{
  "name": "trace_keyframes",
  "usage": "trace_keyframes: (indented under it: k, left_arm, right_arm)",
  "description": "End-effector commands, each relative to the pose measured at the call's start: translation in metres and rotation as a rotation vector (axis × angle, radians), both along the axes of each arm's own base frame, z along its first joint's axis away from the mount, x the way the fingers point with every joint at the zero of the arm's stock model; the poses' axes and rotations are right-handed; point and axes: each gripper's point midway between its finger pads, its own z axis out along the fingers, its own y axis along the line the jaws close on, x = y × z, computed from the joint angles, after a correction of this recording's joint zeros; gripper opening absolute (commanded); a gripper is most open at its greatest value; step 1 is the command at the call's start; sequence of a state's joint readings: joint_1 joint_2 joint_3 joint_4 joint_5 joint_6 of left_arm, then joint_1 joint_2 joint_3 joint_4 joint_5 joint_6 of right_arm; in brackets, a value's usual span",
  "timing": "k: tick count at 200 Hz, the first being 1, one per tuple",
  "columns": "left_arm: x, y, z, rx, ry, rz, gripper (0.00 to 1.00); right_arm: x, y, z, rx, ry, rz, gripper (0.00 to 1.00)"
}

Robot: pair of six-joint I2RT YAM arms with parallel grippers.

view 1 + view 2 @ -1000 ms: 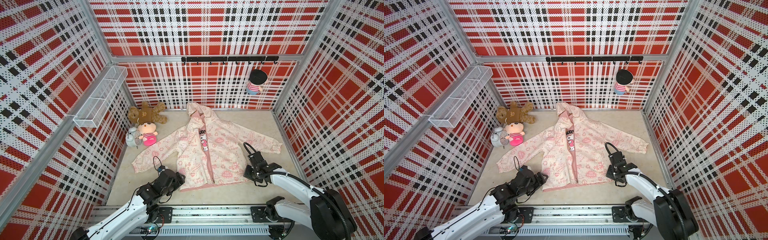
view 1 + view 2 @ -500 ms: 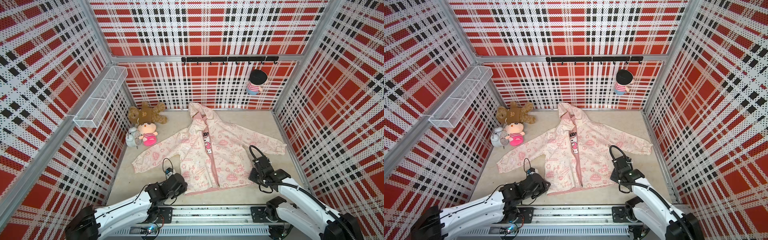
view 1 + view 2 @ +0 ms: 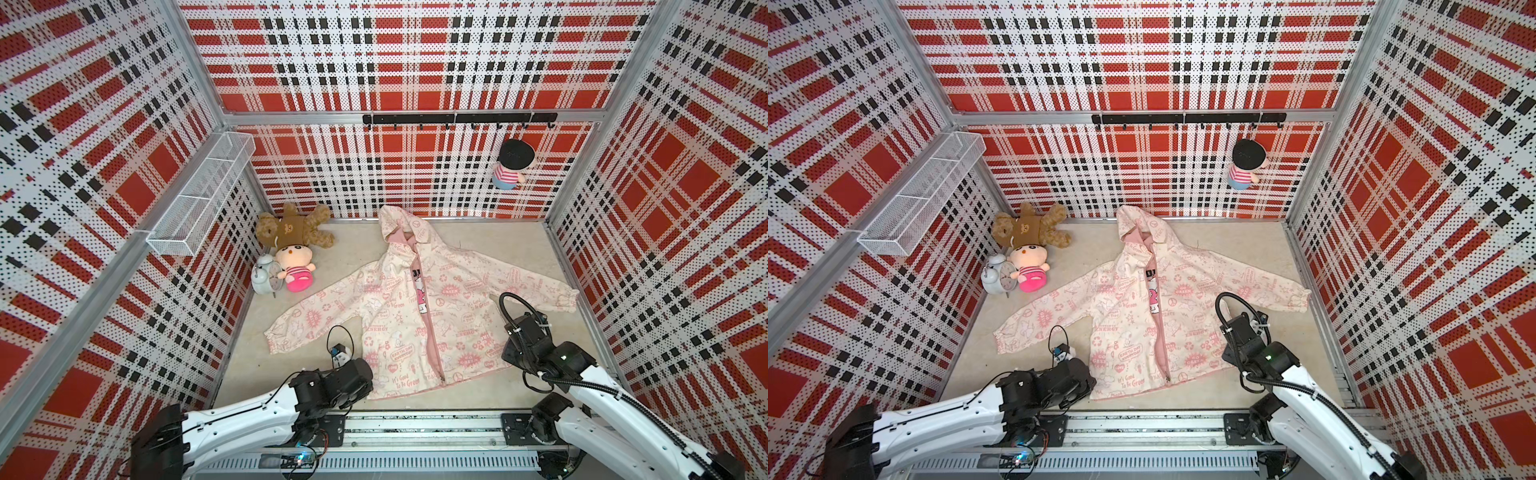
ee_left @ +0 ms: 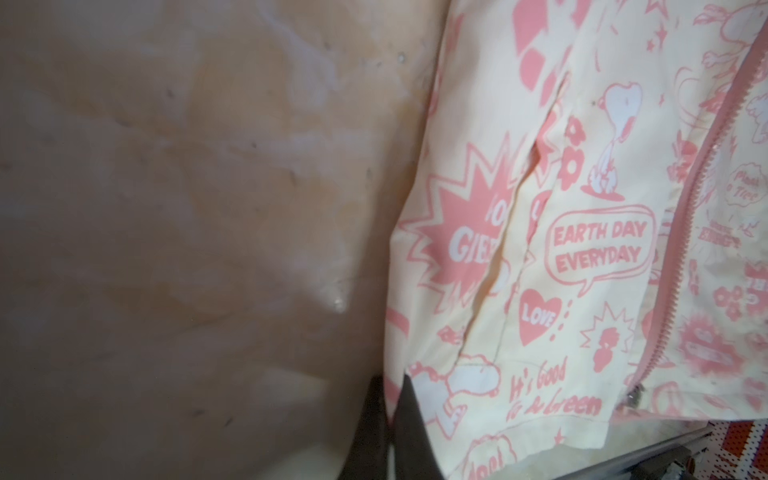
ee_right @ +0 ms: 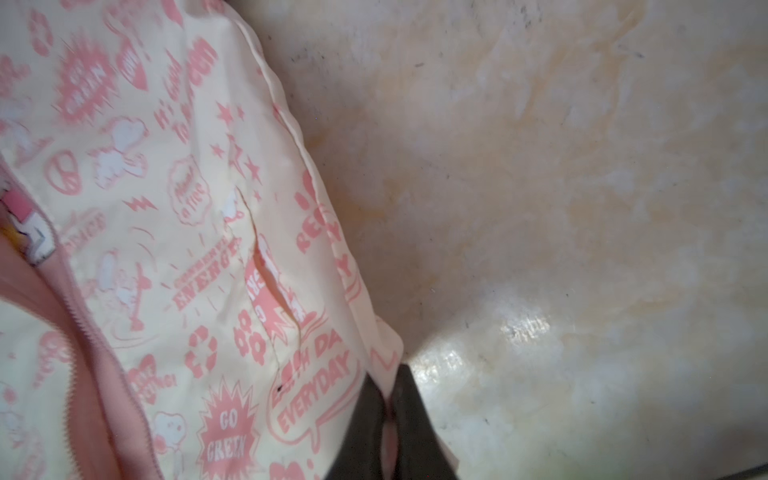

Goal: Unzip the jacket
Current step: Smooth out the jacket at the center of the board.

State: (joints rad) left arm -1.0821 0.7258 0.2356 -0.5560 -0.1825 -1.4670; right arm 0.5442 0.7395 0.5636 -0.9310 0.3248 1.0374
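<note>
Partly unzipped, the jacket (image 3: 399, 328) lies flat, left hand (image 4: 392, 384) and right hand (image 5: 388, 388) pinching its hem.

The jacket (image 3: 457, 324) is cream with pink prints and zipper (image 4: 681, 251), the walls (image 3: 415, 166) red-black-white plaid, the floor (image 3: 498, 241) seemingly beige.

Bright, even overhead light in both top views; soft shadows, wide-angle bowing at frame edges. Wrist views dimmer, warmer, soft-focus. Glare patch on floor (image 5: 525, 328); jacket (image 5: 87, 83) print mostly legible.
</note>
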Motion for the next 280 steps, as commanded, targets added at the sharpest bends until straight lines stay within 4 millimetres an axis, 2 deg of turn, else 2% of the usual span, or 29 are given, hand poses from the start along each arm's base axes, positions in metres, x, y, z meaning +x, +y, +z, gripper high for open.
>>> trace_keyframes:
  k: [1,13,19,46,64,75,98,106,112,122,127,141,154,180,194,206,223,249,280]
  left_arm:
    - [-0.009,0.028,-0.002,0.105,0.031,0.029,0.16]
    - [-0.007,0.031,0.006,0.105,0.012,0.043,0.27]
    - [-0.005,0.033,0.011,0.107,-0.001,0.055,0.36]
    - [0.003,0.035,0.033,0.073,-0.057,0.099,0.57]
    - [0.008,0.037,0.045,0.063,-0.088,0.120,0.63]
    - [0.013,0.040,0.057,0.073,-0.121,0.132,0.63]
    - [0.037,0.039,0.102,0.076,-0.277,0.151,0.61]
    - [0.047,0.038,0.122,0.080,-0.347,0.155,0.61]
    - [0.056,0.037,0.137,0.088,-0.401,0.155,0.62]
    - [0.071,0.035,0.156,0.115,-0.477,0.151,0.66]
    - [0.079,0.034,0.167,0.128,-0.514,0.140,0.67]
    - [0.106,0.030,0.188,0.152,-0.570,0.122,0.69]
    - [0.136,0.022,0.199,0.134,-0.596,0.069,0.73]
    - [0.205,0.019,0.203,0.107,-0.571,0.042,0.80]
    - [0.241,0.010,0.209,0.206,-0.579,-0.001,0.81]
    - [0.273,-0.001,0.200,0.269,-0.533,-0.038,0.82]
    - [0.315,-0.024,0.186,0.279,-0.491,-0.081,0.77]
    - [0.367,-0.063,0.167,0.241,-0.482,-0.129,0.70]
    - [0.414,-0.097,0.141,0.223,-0.460,-0.154,0.59]
  right_arm:
    - [0.003,-0.018,0.030,-0.067,-0.075,-0.052,0.36]
    - [0.007,-0.017,0.039,-0.073,-0.093,-0.042,0.48]
    - [0.008,-0.016,0.041,-0.075,-0.095,-0.038,0.50]
    - [0.009,-0.013,0.038,-0.066,-0.087,-0.025,0.56]
    - [0.016,-0.008,0.038,-0.059,-0.117,0.004,0.56]
    - [0.025,0.000,0.041,-0.057,-0.140,0.037,0.55]
    - [0.063,0.037,0.056,-0.031,-0.221,0.192,0.55]
    - [0.078,0.057,0.061,-0.014,-0.250,0.275,0.57]
    - [0.091,0.073,0.065,0.003,-0.270,0.337,0.60]
    - [0.110,0.085,0.067,-0.003,-0.275,0.373,0.63]
    - [0.119,0.102,0.069,0.034,-0.277,0.442,0.64]
    - [0.145,0.130,0.071,0.048,-0.263,0.556,0.64]
    - [0.168,0.155,0.075,0.063,-0.275,0.649,0.65]
    - [0.205,0.181,0.078,0.128,-0.291,0.719,0.65]
    - [0.220,0.187,0.076,0.201,-0.301,0.726,0.65]
    - [0.232,0.191,0.073,0.238,-0.312,0.731,0.65]
    - [0.244,0.197,0.065,0.234,-0.295,0.760,0.65]
    - [0.257,0.198,0.053,0.235,-0.289,0.765,0.66]
    - [0.265,0.186,0.046,0.229,-0.289,0.730,0.66]
